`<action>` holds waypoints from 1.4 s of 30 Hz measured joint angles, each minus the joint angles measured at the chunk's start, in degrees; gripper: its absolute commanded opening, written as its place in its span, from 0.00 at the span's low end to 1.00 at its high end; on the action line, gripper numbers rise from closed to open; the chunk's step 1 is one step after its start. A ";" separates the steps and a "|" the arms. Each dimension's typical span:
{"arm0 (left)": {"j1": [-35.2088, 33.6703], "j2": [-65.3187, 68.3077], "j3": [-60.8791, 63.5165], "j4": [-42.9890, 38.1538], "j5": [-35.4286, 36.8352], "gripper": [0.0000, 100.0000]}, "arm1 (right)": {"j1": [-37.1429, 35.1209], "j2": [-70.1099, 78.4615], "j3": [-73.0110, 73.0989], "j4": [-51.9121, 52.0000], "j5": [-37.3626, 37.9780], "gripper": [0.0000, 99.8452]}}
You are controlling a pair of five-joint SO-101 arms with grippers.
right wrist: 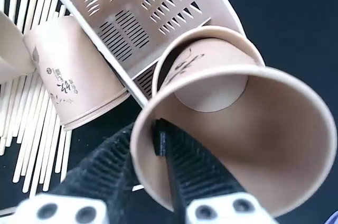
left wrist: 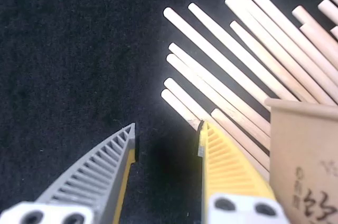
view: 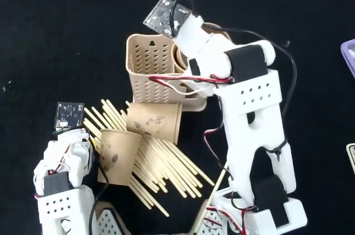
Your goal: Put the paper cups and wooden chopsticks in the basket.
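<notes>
The beige slotted basket (view: pixel 150 69) (right wrist: pixel 132 12) stands at the middle back, and one paper cup (right wrist: pixel 211 65) sits inside it. Over the basket's rim my right gripper (right wrist: pixel 148 134) is shut on a second paper cup (right wrist: pixel 237 129), with one finger inside the cup wall and one outside. Two more paper cups (view: pixel 152 121) (view: pixel 119 154) lie on their sides on a spread of wooden chopsticks (view: pixel 166 163) (left wrist: pixel 237 49). My left gripper (left wrist: pixel 167 129) is open just above the table at the chopsticks' ends, beside the nearer cup (left wrist: pixel 306 150).
The black table (view: pixel 61 41) stretches to the left and back. A purple object (view: pixel 349 52) and a pale object (view: pixel 350 157) sit at the right edge. The arm bases (view: pixel 266 213) stand at the front.
</notes>
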 measured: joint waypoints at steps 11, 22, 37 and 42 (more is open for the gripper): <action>0.00 0.00 0.00 0.00 0.00 0.20 | -0.53 -0.26 5.89 -7.03 0.00 0.27; 0.00 0.00 0.00 0.00 0.00 0.20 | -5.54 -7.47 -1.23 -5.80 -5.98 0.25; 0.00 0.00 0.00 0.00 0.00 0.20 | -6.07 -30.33 16.35 0.35 -9.58 0.22; 0.00 0.00 0.00 0.00 0.00 0.20 | -9.76 -41.14 30.68 0.35 -9.58 0.21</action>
